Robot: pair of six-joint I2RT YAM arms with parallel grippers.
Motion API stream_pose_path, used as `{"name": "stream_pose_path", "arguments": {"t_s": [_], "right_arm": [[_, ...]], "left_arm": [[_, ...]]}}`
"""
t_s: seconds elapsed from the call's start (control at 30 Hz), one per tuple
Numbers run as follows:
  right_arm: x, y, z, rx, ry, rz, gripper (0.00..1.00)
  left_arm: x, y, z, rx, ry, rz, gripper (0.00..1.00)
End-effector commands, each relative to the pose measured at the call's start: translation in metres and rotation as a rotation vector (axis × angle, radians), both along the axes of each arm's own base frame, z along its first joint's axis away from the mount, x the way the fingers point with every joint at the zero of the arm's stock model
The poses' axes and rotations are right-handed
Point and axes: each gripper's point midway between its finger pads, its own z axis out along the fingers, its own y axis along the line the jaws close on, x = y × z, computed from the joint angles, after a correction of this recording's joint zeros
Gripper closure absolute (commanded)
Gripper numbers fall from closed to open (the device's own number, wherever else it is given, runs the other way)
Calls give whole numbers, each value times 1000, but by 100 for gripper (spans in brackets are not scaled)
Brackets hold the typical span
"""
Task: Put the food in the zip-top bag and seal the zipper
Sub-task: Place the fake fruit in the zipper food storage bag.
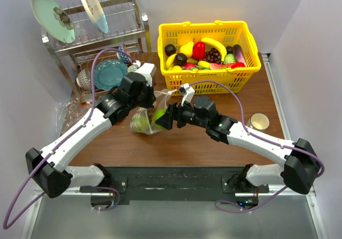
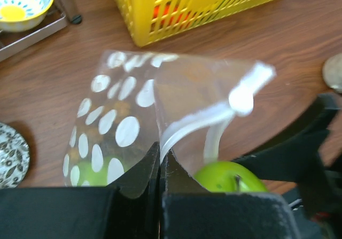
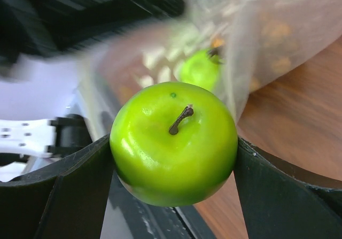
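left arm reaches forward and inward over the tabletop. left tool is pressed together, pinching the edge of the zip-top bag, which stands up just ahead of its fingertips. the zipper curls away right beyond the pinch. right arm angles in from the right with its wrist pointing left. right tool clamps a green apple between both fingers, at the bag mouth. second green apple sits inside the bag, just beyond the held one.
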Motion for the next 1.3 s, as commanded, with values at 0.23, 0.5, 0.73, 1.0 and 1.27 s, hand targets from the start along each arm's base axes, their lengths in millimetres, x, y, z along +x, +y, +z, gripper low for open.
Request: {"name": "stream_pose_path", "arguments": {"t_s": [0.23,0.5,0.73,1.0,1.27], "right_arm": [[21,-18,23,-7,-55,-156,42],[32,-14,36,21,-41,-208,39],[33,-12,23,-41,-8,-216,12],[20,-40,45,-87,-29,-247,3],[19,-88,42,-267,-61,-356,27]], "left_arm": [[-4,-28,46,-189,-40,-75,100],[-11,-44,30,-255,18,-123,100],[-12,-48,28,-275,30,-133,100],[-2,-32,25,-218,17,-70,100],[3,-26,29,-193,-7,-49,100]]}}
